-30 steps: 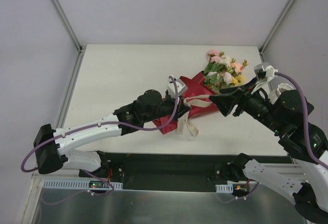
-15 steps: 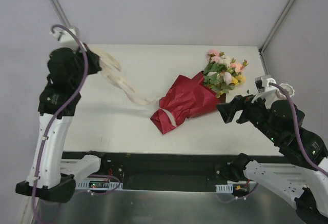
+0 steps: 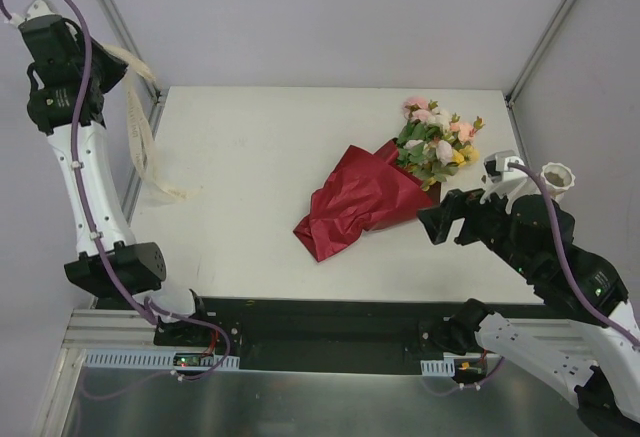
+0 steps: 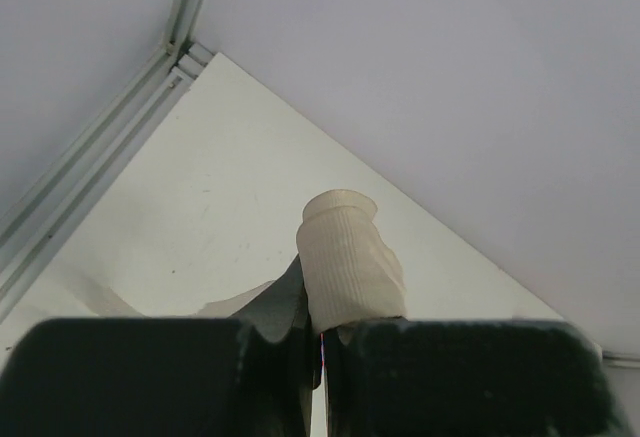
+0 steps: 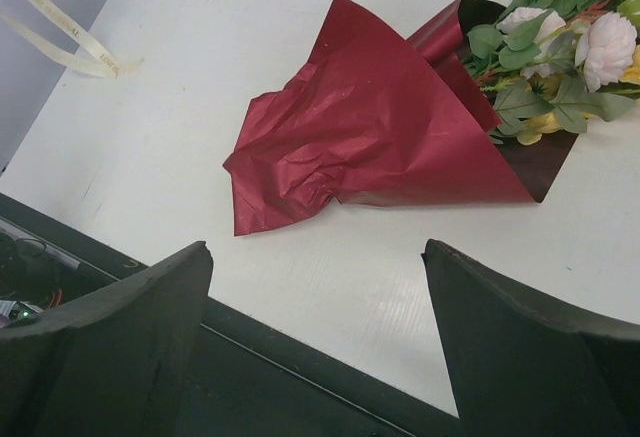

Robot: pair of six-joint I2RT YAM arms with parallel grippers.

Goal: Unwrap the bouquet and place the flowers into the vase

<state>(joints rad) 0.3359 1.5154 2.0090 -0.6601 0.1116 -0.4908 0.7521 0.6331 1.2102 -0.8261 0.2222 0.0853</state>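
Observation:
The bouquet [image 3: 360, 202] lies on the white table [image 3: 240, 147], its maroon paper [image 5: 380, 127] loose and crumpled with no tie round it. Pink, cream and yellow flowers [image 3: 435, 137] stick out of its far right end [image 5: 560, 37]. My left gripper [image 3: 105, 57] is raised high at the far left, shut [image 4: 325, 332] on the cream ribbon [image 4: 345, 262]. The ribbon [image 3: 140, 137] dangles to the table's left edge. My right gripper [image 3: 440, 219] stands open [image 5: 315, 247] just right of the paper, holding nothing. The white vase [image 3: 557, 174] stands at the right edge, partly behind the right arm.
Metal frame posts [image 3: 125, 32] rise at the table's back corners. A black strip [image 3: 330, 317] runs along the near edge by the arm bases. The ribbon's tail [image 5: 65, 32] rests on the left part of the table.
My left arm has swung up and away to the far left, pulling the ribbon off the bouquet. My right gripper has opened, let go and moved lower.

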